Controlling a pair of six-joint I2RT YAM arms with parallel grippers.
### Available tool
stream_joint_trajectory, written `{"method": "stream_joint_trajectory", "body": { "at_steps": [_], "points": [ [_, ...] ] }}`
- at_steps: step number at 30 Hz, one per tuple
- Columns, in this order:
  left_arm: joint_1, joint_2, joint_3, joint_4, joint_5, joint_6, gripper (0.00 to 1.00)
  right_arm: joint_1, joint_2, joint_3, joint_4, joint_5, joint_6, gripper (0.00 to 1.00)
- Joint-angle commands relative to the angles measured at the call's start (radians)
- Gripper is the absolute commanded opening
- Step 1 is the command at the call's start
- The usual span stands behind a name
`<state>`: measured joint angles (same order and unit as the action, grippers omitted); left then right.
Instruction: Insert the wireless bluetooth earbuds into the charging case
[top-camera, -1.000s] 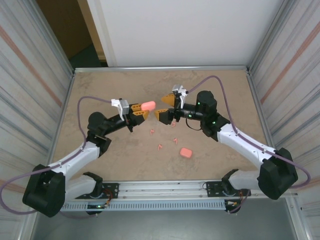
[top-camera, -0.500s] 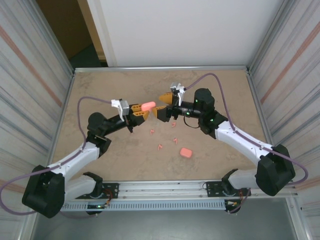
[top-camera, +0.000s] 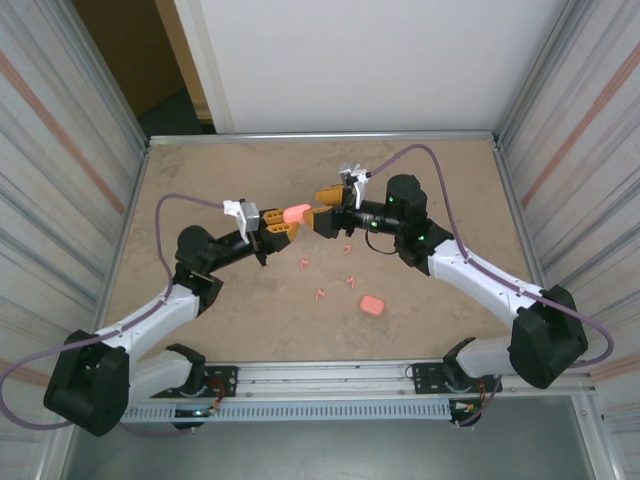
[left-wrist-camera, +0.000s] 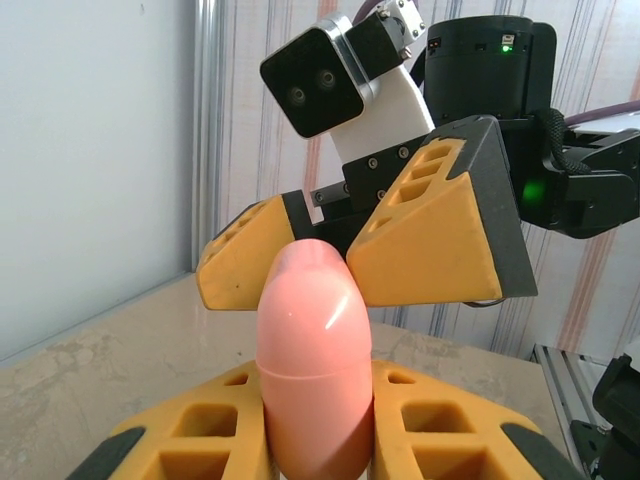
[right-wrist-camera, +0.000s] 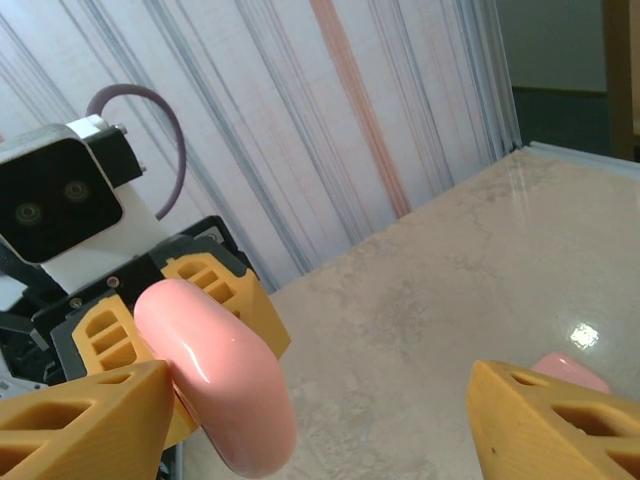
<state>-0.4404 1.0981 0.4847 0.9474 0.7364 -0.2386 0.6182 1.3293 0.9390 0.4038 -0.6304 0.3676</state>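
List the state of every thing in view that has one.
left end effector, shut on the held case
right end effector, open, fingers either side of that case's tip
held case, lid closed, off the table
second case, lying on the table
earbuds, loose on the table

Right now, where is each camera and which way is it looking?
Top: above and behind, looking down at the table; left arm and right arm show.
Left wrist: on the left gripper, faces the right gripper; its own fingers grip the pink case.
Right wrist: on the right gripper, faces the left gripper; own fingertips show.
Shared: all see that case.
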Motion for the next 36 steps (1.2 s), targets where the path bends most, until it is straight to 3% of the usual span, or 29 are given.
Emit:
{"method": "stream_joint_trajectory", "body": {
  "at_steps": [1,27,36],
  "points": [
    [-0.012,-0.034,-0.007,0.040,0.024,0.024,0.00,-0.015,0.021,0.037,0.009,0.025,0.025,0.73],
    [-0.017,-0.057,-0.014,-0.004,0.013,0.048,0.00,-0.022,0.084,0.101,0.021,0.024,0.039,0.70],
    [-0.017,-0.066,-0.022,-0.078,-0.070,0.072,0.00,-0.031,0.016,0.099,-0.024,0.008,0.024,0.71]
  ]
}}
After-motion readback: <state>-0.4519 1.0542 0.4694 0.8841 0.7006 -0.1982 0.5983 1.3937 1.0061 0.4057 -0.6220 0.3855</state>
